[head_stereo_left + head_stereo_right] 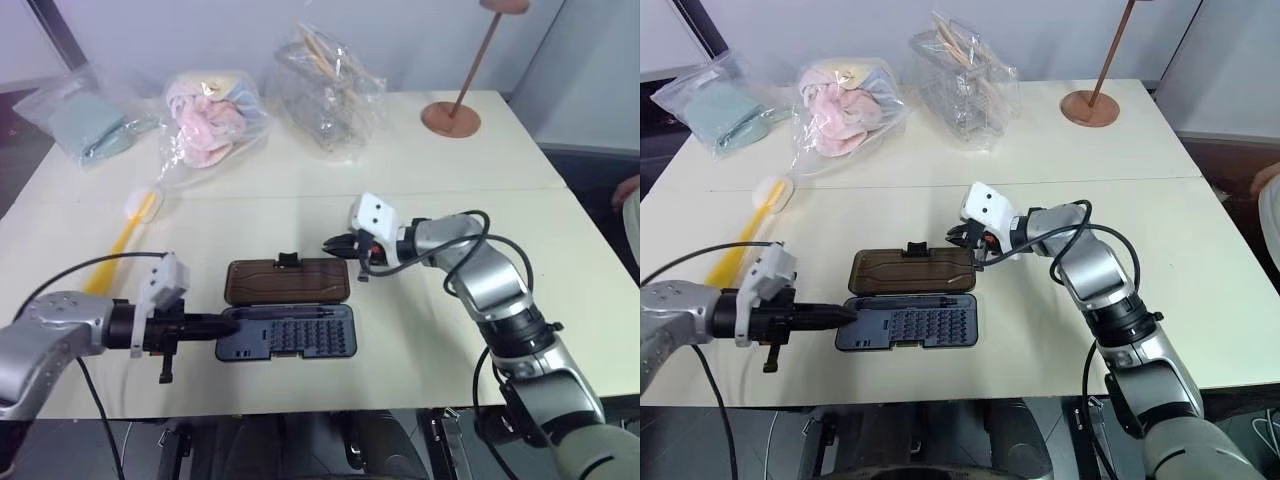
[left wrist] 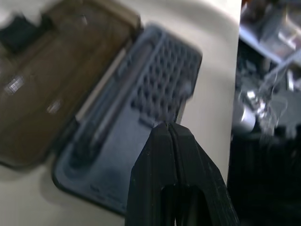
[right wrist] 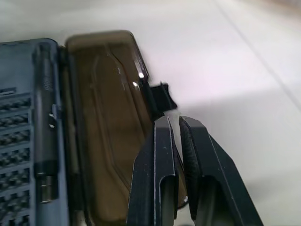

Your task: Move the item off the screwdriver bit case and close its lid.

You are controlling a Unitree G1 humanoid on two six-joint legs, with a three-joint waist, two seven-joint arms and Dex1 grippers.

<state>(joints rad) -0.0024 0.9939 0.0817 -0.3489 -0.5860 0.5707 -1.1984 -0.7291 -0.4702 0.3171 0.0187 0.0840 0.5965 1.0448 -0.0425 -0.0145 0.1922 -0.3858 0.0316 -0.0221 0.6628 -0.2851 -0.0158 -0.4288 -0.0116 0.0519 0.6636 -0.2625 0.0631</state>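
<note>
My left gripper (image 1: pixel 222 323) is fully closed and empty, tip at the left end of the screwdriver bit case (image 1: pixel 288 333). My right gripper (image 1: pixel 333 246) is nearly closed, empty, beside the lid (image 1: pixel 288 282), which lies open flat. The item (image 1: pixel 125 238) rests on the counter (image 1: pixel 420 190), left of the case.

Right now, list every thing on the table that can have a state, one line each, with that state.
Screwdriver bit case: open, tray flat on the table, nothing lying on it.
Lid: folded back flat, latch tab pointing away from the tray.
Yellow-handled brush: lying on the table left of the case, apart from it.
Left gripper: shut, at the tray's left end.
Right gripper: nearly shut, empty, by the lid's right end.
</note>
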